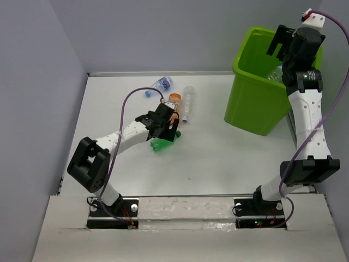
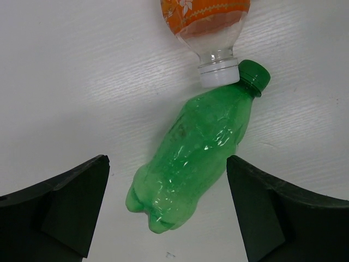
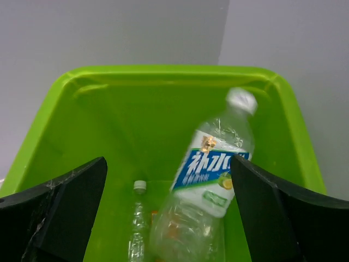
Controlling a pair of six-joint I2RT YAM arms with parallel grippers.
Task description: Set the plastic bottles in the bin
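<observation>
A green bottle (image 2: pixel 191 158) lies on the white table, between the open fingers of my left gripper (image 2: pixel 166 183), which hovers over it without touching. In the top view the bottle (image 1: pixel 160 145) lies just under that gripper (image 1: pixel 165 126). An orange bottle (image 2: pixel 204 16) lies with its white cap against the green bottle's cap. My right gripper (image 3: pixel 169 180) is open above the lime-green bin (image 3: pixel 49 131). A clear bottle with a blue and white label (image 3: pixel 212 185) hangs tilted inside the bin, not gripped. Another clear bottle (image 3: pixel 137 224) lies on the bin's floor.
In the top view a clear bottle (image 1: pixel 188 101) lies beside the orange bottle (image 1: pixel 174 100), and a clear blue-labelled bottle (image 1: pixel 162 83) lies near the back wall. The bin (image 1: pixel 248 101) stands at the back right, close to the right arm. Grey walls enclose the table.
</observation>
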